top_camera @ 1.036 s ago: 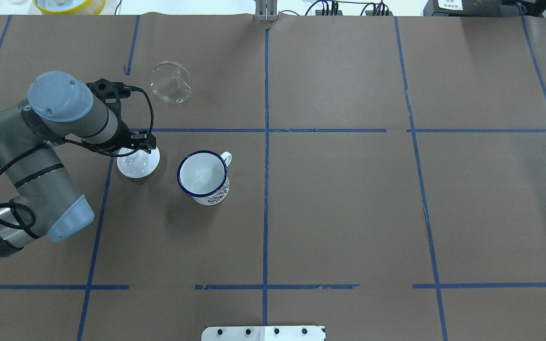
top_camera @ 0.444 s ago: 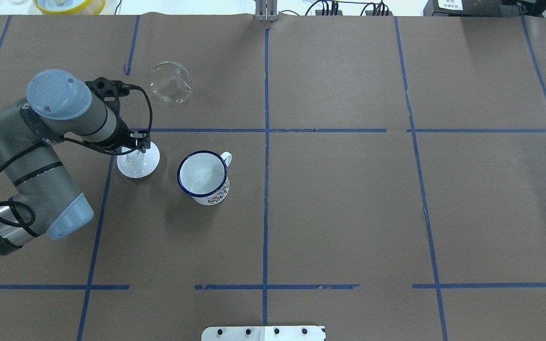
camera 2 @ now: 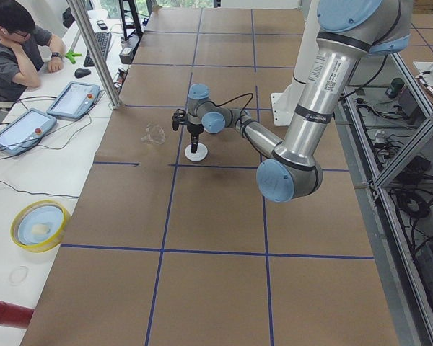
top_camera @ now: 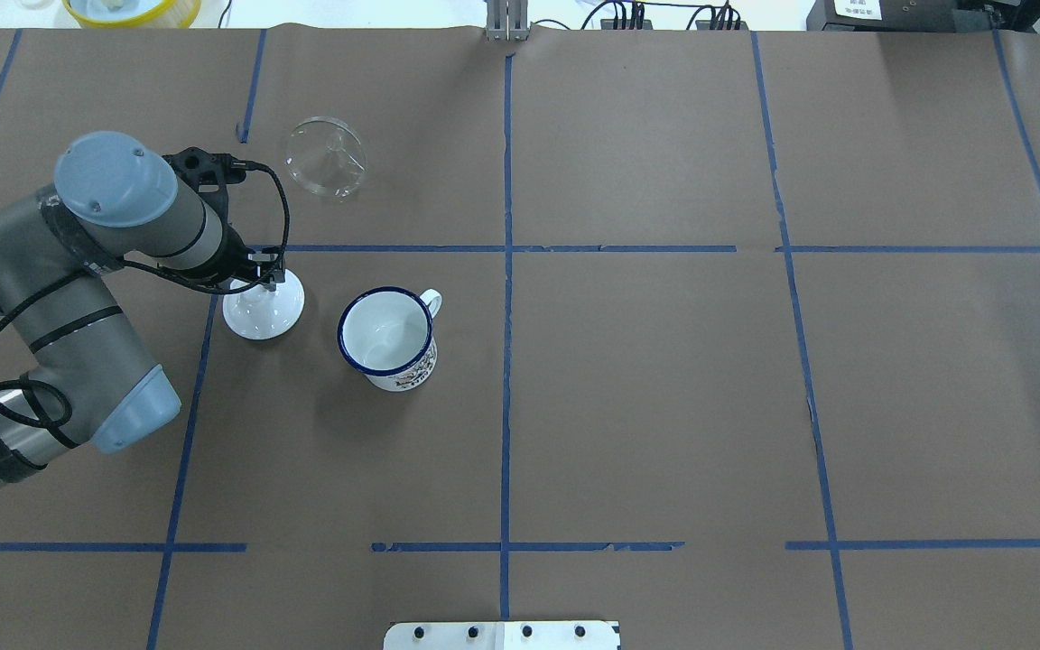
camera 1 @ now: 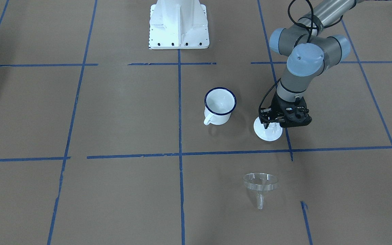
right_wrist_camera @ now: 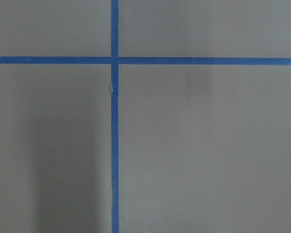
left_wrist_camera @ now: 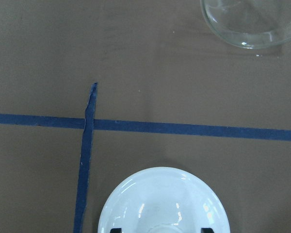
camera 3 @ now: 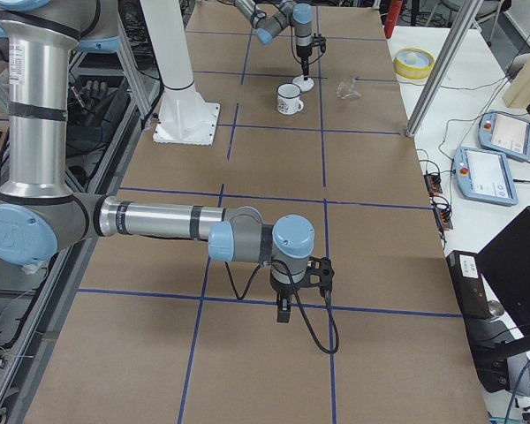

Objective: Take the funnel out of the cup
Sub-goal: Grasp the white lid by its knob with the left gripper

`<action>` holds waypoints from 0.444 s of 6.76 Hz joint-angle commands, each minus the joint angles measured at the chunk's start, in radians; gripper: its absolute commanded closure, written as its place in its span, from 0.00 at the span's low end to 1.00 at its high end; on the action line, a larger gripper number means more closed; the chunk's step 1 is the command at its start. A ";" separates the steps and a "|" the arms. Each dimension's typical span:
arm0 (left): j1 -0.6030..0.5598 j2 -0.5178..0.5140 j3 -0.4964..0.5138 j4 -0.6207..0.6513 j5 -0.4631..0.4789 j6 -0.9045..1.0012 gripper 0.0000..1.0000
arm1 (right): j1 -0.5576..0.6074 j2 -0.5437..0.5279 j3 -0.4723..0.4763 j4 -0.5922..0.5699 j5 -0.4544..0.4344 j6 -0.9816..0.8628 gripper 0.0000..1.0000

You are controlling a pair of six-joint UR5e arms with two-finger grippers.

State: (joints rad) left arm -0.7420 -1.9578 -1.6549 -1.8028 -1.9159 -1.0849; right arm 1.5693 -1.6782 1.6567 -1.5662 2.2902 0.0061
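Well beyond the white enamel, blue-rimmed cup, the clear cone-shaped funnel lies tipped on the brown paper, so removal looks done. Beside the cup, the left gripper straddles a white knobbed lid, fingers spread, apparently gripping nothing.

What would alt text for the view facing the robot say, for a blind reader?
The robot's left gripper is down at a white lid on a brown table. An empty blue-rimmed white mug stands beside it; a clear funnel lies nearer the camera.
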 commanded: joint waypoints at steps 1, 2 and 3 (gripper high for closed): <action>0.001 -0.003 0.010 -0.021 0.000 -0.003 0.37 | 0.000 0.000 0.000 0.000 0.000 0.000 0.00; 0.001 -0.004 0.009 -0.021 0.000 -0.003 0.37 | 0.000 0.000 0.000 0.000 0.000 0.000 0.00; 0.001 -0.004 0.010 -0.021 -0.002 -0.003 0.39 | 0.000 0.000 0.000 0.000 0.000 0.000 0.00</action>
State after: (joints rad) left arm -0.7410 -1.9613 -1.6457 -1.8229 -1.9164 -1.0874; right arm 1.5693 -1.6782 1.6567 -1.5662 2.2902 0.0061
